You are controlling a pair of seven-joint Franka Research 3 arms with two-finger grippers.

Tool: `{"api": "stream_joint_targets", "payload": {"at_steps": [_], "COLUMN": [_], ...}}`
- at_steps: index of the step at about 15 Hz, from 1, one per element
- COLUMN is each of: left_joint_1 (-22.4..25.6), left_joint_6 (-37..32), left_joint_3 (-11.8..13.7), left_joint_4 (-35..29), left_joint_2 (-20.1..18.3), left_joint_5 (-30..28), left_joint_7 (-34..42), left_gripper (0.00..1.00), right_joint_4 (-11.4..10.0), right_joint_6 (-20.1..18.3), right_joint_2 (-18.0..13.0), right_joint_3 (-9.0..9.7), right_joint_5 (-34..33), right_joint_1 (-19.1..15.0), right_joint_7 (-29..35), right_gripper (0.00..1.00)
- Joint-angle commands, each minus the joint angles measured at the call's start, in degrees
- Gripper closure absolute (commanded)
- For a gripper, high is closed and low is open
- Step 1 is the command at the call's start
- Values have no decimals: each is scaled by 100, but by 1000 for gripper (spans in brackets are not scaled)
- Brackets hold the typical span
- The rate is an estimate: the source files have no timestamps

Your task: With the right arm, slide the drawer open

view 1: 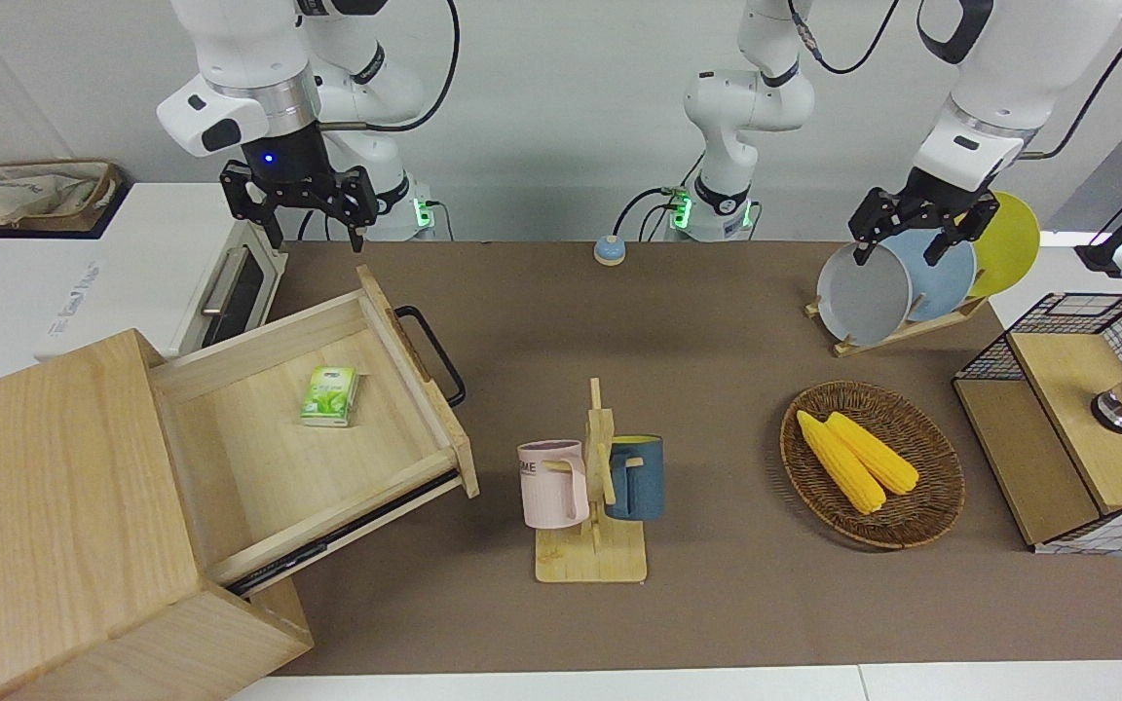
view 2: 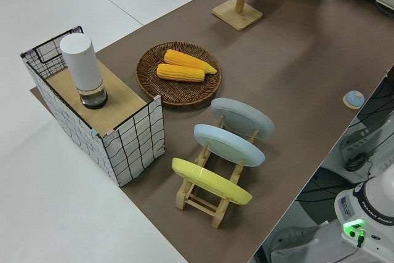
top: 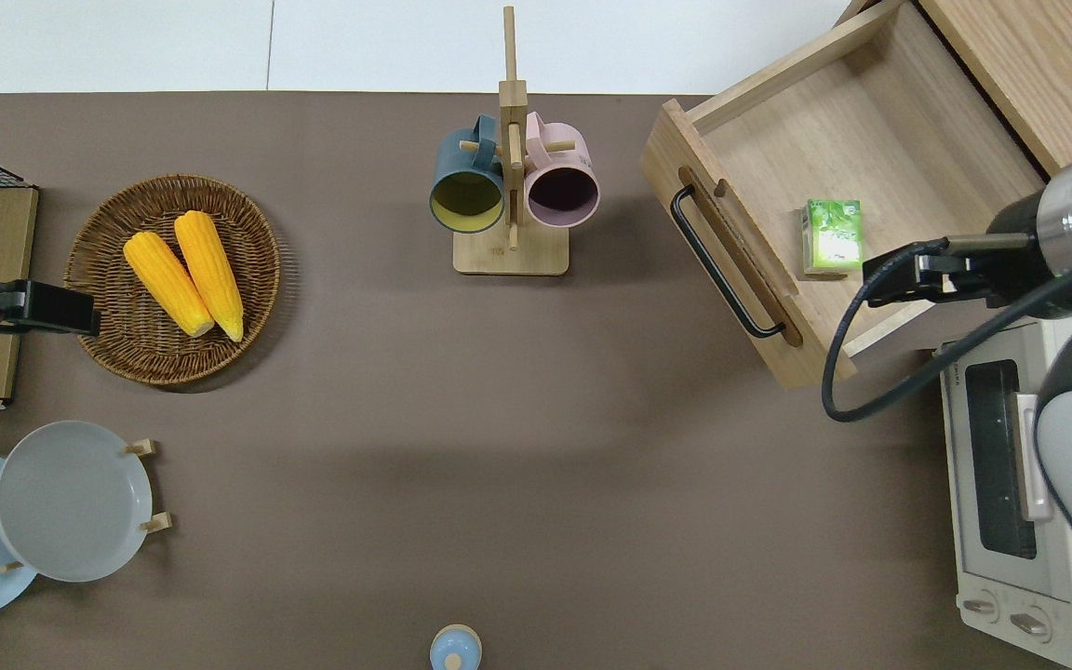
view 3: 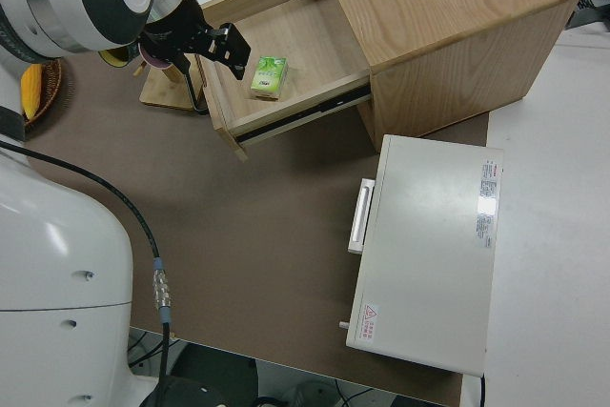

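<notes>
The drawer (view 1: pixel 327 458) stands pulled far out of the light-wood cabinet (view 1: pixel 45 506), its black bar handle (view 1: pixel 434 355) toward the table's middle. It also shows in the overhead view (top: pixel 871 140) and the right side view (view 3: pixel 305 45). A small green packet (view 1: pixel 330 396) lies inside. My right gripper (view 1: pixel 313 229), with a blue light at its wrist, hangs open and empty in the air, apart from the handle. In the overhead view its wrist (top: pixel 1048 242) is over the drawer's corner next to the toaster oven. My left gripper (view 1: pixel 921 234) is parked, open.
A white toaster oven (view 1: pixel 132 273) stands beside the cabinet, nearer to the robots. Mid-table stands a mug rack (view 1: pixel 592 487) with two mugs. Toward the left arm's end are a corn basket (view 1: pixel 871 462), a plate rack (view 1: pixel 902 282) and a wire-mesh box (view 1: pixel 1077 419).
</notes>
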Motion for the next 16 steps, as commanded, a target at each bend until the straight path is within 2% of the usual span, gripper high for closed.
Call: {"api": "stream_joint_targets", "payload": {"at_steps": [1, 3, 4, 6, 9, 13, 16], "left_joint_1": [-99, -99, -99, -99, -99, -99, -99], "left_joint_6": [2, 2, 2, 2, 2, 2, 2], "left_joint_3": [95, 95, 95, 95, 95, 95, 95], "left_joint_4": [117, 117, 117, 117, 117, 117, 117], "left_joint_2": [76, 76, 76, 76, 76, 76, 76], "left_joint_5": [72, 72, 72, 72, 63, 72, 72], "left_joint_7": [43, 43, 43, 43, 43, 43, 43], "left_gripper": [5, 5, 5, 5, 2, 2, 5], "right_joint_4": [-242, -338, -365, -549, -585, -664, -927], "right_joint_6": [66, 66, 66, 66, 127, 276, 522], "right_joint_2": [-146, -199, -190, -190, -190, -190, -251], "right_joint_3": [298, 298, 290, 237, 114, 114, 114], "right_joint_5": [187, 196, 188, 118, 108, 196, 152], "right_joint_1": [-585, -761, -788, -762, -718, -674, -683], "right_joint_7": [-656, -859, -868, -790, -649, -658, -666], "right_gripper": [15, 15, 15, 15, 15, 15, 15]}}
